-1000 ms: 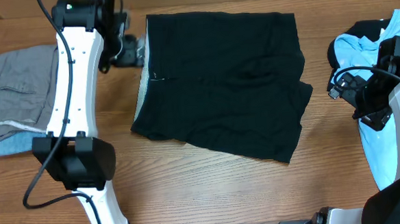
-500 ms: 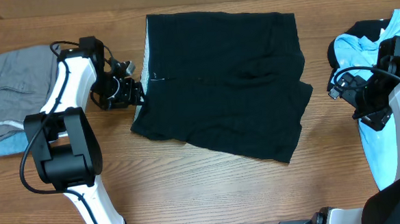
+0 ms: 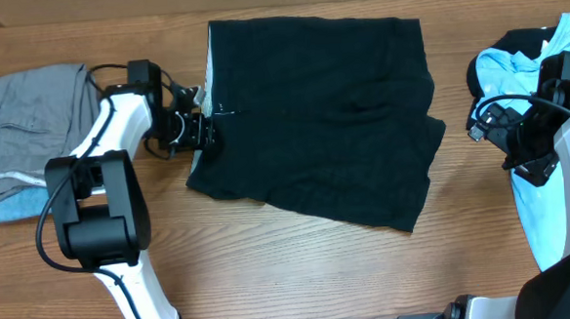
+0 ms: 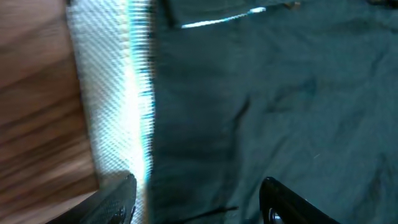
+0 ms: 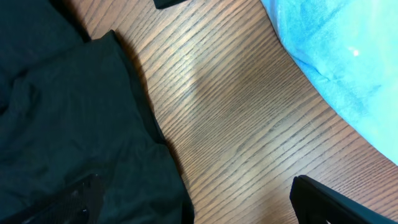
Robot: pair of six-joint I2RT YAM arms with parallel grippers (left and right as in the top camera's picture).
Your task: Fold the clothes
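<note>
Black shorts (image 3: 317, 114) lie spread flat across the middle of the table, their pale grey inner waistband (image 3: 200, 125) showing along the left edge. My left gripper (image 3: 203, 131) is open and low at that waistband edge. In the left wrist view its fingers (image 4: 199, 202) straddle the waistband (image 4: 112, 106) and the black fabric (image 4: 280, 93). My right gripper (image 3: 479, 130) is open over bare wood between the shorts' right edge and a light blue T-shirt (image 3: 548, 146). The right wrist view shows the shorts' edge (image 5: 74, 124), the T-shirt (image 5: 336, 43) and the open fingers (image 5: 199, 199).
A pile of grey and blue garments (image 3: 15, 135) lies at the left edge of the table. The light blue T-shirt heap with a black piece (image 3: 518, 42) under it fills the right edge. Bare wooden table (image 3: 291, 267) runs along the front.
My left arm has lowered to the waistband's left edge. The right arm and the shorts have not moved.
</note>
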